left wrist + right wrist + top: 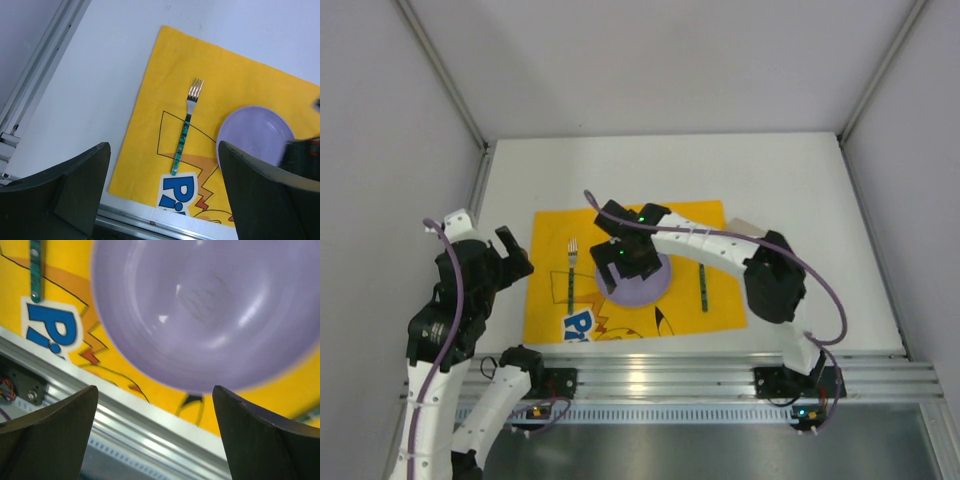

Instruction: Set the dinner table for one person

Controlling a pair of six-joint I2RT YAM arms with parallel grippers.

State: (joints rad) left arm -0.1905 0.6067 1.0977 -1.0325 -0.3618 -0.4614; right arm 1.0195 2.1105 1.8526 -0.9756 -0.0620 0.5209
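Observation:
A lilac plate (655,285) lies in the middle of the yellow cartoon-printed placemat (555,310) on the white dinner table (800,190). The plate also shows in the left wrist view (255,132) and fills the right wrist view (205,310). A fork with a green handle (570,272) lies left of the plate, tines away from me; it also shows in the left wrist view (184,135). A green-handled utensil (703,288) lies right of the plate. My right gripper (620,262) is open and empty, right above the plate. My left gripper (515,255) is open and empty, left of the placemat.
The aluminium rail (720,375) runs along the table's near edge, also in the right wrist view (125,425). Grey walls with metal posts (450,85) enclose the table on the left, back and right.

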